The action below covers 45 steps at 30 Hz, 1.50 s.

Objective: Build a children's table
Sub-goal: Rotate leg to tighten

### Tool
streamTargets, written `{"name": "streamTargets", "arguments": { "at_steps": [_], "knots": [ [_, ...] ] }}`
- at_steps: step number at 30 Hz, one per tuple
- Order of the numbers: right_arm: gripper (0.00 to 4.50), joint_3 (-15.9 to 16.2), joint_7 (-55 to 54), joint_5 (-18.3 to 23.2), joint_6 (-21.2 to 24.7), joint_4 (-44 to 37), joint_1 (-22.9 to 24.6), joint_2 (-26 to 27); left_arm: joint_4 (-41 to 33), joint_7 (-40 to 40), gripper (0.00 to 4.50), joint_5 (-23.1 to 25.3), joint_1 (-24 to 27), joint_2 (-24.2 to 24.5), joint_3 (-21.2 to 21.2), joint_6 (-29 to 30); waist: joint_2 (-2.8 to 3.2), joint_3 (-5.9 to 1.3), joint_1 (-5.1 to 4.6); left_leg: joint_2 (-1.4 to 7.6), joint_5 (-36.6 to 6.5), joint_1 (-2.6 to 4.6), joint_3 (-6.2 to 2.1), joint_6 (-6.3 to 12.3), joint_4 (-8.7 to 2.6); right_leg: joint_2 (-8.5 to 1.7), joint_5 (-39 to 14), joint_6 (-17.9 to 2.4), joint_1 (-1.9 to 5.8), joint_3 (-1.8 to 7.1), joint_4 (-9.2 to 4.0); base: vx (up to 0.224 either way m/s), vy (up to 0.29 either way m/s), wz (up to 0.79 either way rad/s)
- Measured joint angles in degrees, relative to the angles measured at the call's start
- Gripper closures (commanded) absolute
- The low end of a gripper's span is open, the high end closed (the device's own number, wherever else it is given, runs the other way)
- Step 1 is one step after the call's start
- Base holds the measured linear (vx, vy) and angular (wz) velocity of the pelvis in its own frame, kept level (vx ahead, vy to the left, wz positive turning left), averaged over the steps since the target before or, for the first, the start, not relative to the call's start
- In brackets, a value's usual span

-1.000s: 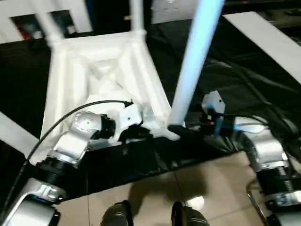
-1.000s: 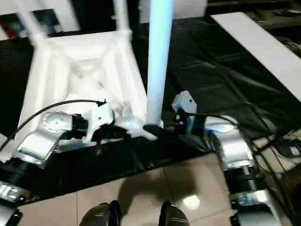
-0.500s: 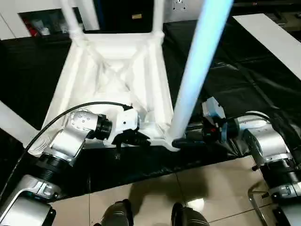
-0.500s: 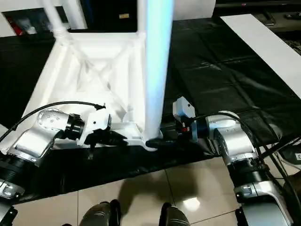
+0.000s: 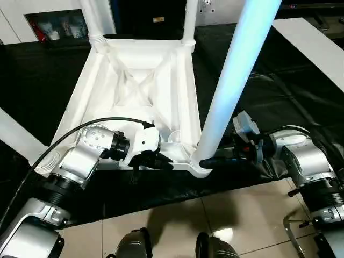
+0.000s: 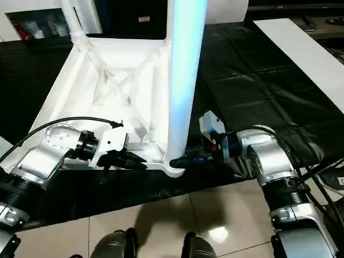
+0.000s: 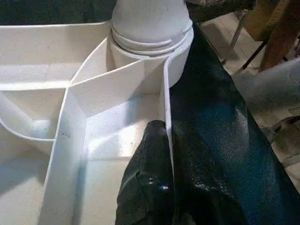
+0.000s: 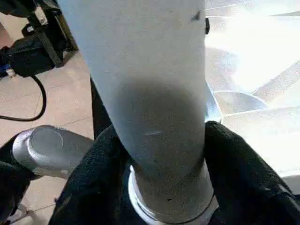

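Note:
The children's table top point(image 5: 134, 80) lies upside down on a black cloth, ribbed underside up. White legs stand in its two far corner sockets point(image 5: 94, 19) point(image 5: 189, 19). A third leg point(image 5: 231, 86) rises from the near right socket. My left gripper point(image 5: 164, 161) is shut on the thin near rim wall, its fingertips point(image 7: 157, 136) pinching that wall just beside the socket. My right gripper point(image 5: 207, 160) reaches in from the right and clasps the base of the near right leg point(image 8: 150, 117), a black finger point(image 8: 93, 168) pressed on each side.
A white tube point(image 5: 16, 137) slants away at the table's near left corner. A white board point(image 5: 317, 43) lies on the cloth at the back right. Tiled floor point(image 5: 242, 215) and my feet point(image 5: 134, 244) are in front. Cables point(image 6: 328, 166) trail at the right.
The head camera has tilted, shifting the whole picture. My right gripper's fingers have closed in around the base of the near right leg. The left gripper keeps its hold on the rim.

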Motion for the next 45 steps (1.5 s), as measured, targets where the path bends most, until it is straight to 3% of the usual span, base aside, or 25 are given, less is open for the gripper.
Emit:
{"name": "streamTargets", "arguments": {
  "at_steps": [3, 12, 16, 20, 26, 31, 33, 36, 45],
  "knots": [
    [2.46, 0.09, 0.10, 0.00, 0.00, 0.07, -0.05, -0.03, 0.36, -0.32, 4.50, 0.00, -0.17, 0.00, -0.01, -0.26, 0.00, 0.00, 0.00, 0.00, 0.00, 0.00, 0.00, 0.00, 0.01, 0.00, 0.00, 0.00, 0.01, 0.00, 0.00, 0.000, 0.000, 0.00],
    [2.51, -0.49, -4.56, -0.14, 2.42, -4.23, 2.68, 0.75, 0.00, 1.75, 4.50, -0.02, -0.28, -1.07, 0.09, 2.45, -0.02, -0.02, 0.07, 0.02, 0.00, 0.04, 0.00, 0.00, 0.01, 0.00, 0.00, 0.00, 0.08, 0.00, 0.01, 0.000, 0.000, 0.00],
    [2.53, -2.89, -15.05, -1.56, 3.81, -6.00, 4.58, 4.61, -0.66, 7.05, 4.50, 0.58, -0.15, -1.84, 1.84, 7.47, -0.20, -0.10, -1.04, 0.07, 0.02, 0.18, 0.00, -0.02, 0.06, 0.01, -0.24, 0.40, 0.07, -0.02, -0.02, 0.000, 0.000, 0.00],
    [2.55, -7.75, -33.71, -4.12, 5.47, -5.86, 5.28, 13.02, -0.77, 18.12, 4.50, 3.63, -0.56, -6.79, 4.43, 12.91, -0.36, -0.08, -3.59, 0.07, 0.07, 0.24, -0.02, -0.13, 0.14, 0.00, -0.29, 0.48, -0.06, -0.04, -0.18, -0.014, 0.003, -0.03],
    [2.55, -10.70, -55.42, -8.42, 7.59, -8.22, 5.86, 22.75, -3.87, 31.03, 4.50, 5.96, -0.61, -14.17, 5.79, 23.13, -0.47, -0.04, -4.57, -0.01, 0.07, 0.31, -0.29, -0.13, 0.14, 0.01, -0.40, 0.65, -0.06, -0.17, -0.37, 0.000, 0.000, 0.00],
    [2.55, -12.46, -67.95, -11.67, 7.79, -8.22, 4.90, 28.72, -4.26, 38.21, 4.50, 8.54, -1.23, -19.26, 6.18, 26.47, -0.42, -0.05, -4.87, -0.20, 0.07, 0.24, -0.32, -0.13, -0.36, 0.02, -0.40, 0.65, 0.06, -0.16, -1.21, 0.000, 0.000, 0.00],
    [2.55, -12.45, -69.36, -12.69, 7.21, -8.01, 4.75, 29.03, -4.27, 39.26, 4.50, 8.93, -1.44, -20.00, 5.92, 26.83, -0.42, -0.05, -4.85, -0.30, 0.07, 0.22, -0.32, -0.12, -0.36, 0.01, -0.40, 0.65, 0.08, -0.04, -1.25, 0.000, 0.000, 0.00],
    [1.85, -12.46, -69.21, -12.51, 5.83, -7.85, 5.10, 28.79, -4.78, 39.32, 4.50, 8.87, -1.46, -19.93, 5.47, 26.95, -0.42, -0.05, -4.81, -0.37, 0.06, 0.19, -0.31, -0.10, -0.36, 0.00, -0.37, 0.61, 0.07, 0.07, -1.24, 0.000, 0.000, 0.00],
    [1.04, -10.97, -53.92, -9.81, 1.70, -6.97, 5.95, 20.40, -5.67, 34.37, 4.50, 7.97, -1.20, -16.20, 4.51, 23.91, -0.27, -0.04, -3.99, -0.23, 0.07, 0.23, -0.32, -0.12, -0.67, 0.06, 0.52, 0.56, -0.10, -0.11, -1.05, 0.000, 0.000, 0.00]
  ]
}}
